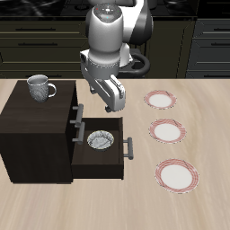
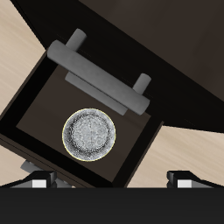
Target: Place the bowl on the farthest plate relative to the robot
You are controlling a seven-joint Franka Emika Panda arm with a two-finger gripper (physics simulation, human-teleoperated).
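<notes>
The small speckled grey-white bowl (image 1: 100, 140) lies inside the open drawer (image 1: 119, 166) of a dark cabinet. It also shows in the wrist view (image 2: 88, 135), on the drawer's dark floor. My gripper (image 1: 117, 102) hangs above the drawer, farther back than the bowl, open and empty. Its fingertips (image 2: 39, 179) show in the wrist view, wide apart. Three white plates with pink-red rims lie in a row beside the cabinet. The plate (image 1: 176, 174) nearest the table's front edge is the farthest from the robot's base.
The dark cabinet (image 1: 36, 135) carries a grey handled mug (image 1: 39, 87) on top. The drawer's grey handle (image 2: 105, 72) sticks out from its front. The other two plates (image 1: 167, 131) (image 1: 161, 99) lie farther back.
</notes>
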